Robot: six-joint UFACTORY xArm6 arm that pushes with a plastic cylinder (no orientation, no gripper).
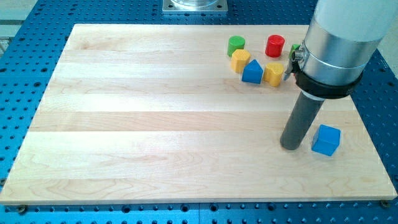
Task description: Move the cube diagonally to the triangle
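Note:
A blue cube (326,139) lies on the wooden board (155,124) at the view's lower right. My tip (290,147) rests on the board just left of the cube, a small gap apart. A blue triangle-shaped block (252,72) sits near the view's top right, in a cluster with other blocks, well above and left of the cube.
Around the blue triangle are a green cylinder (236,45), a red cylinder (274,45), a yellow block (240,60) and another yellow block (273,73). A green block (294,50) is partly hidden behind the arm. The board's right edge is near the cube.

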